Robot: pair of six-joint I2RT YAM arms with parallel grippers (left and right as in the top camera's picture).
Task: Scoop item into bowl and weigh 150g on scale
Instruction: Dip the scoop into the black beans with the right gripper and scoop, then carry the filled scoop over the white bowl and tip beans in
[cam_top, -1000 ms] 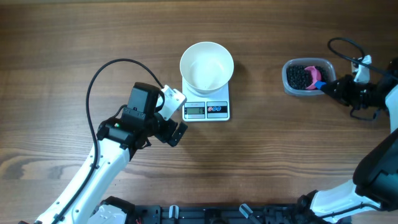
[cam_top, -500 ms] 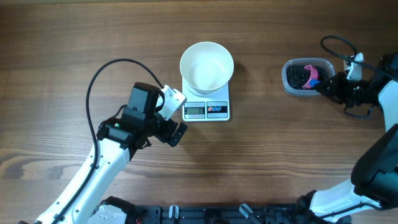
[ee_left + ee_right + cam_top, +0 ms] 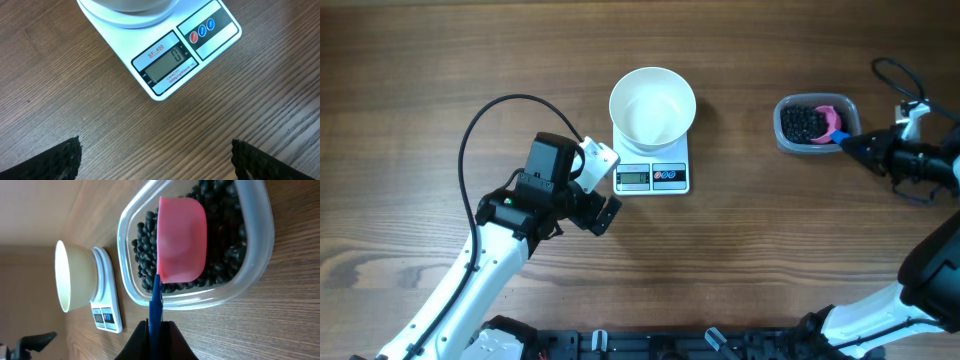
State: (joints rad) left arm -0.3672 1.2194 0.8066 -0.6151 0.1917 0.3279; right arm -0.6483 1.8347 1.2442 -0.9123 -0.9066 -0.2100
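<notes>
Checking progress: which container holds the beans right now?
The clear plastic tub on the right, with the pink scoop in it; the white bowl on the scale is empty.

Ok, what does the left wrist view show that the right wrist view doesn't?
Only the left wrist: the display of the scale, reading 0, and the left claw, open wide. Only the right wrist: the pink scoop in the clear tub of black beans, its blue handle pinched by the shut right claw. Both: the white bowl sitting on the scale, on the wooden table.
</notes>
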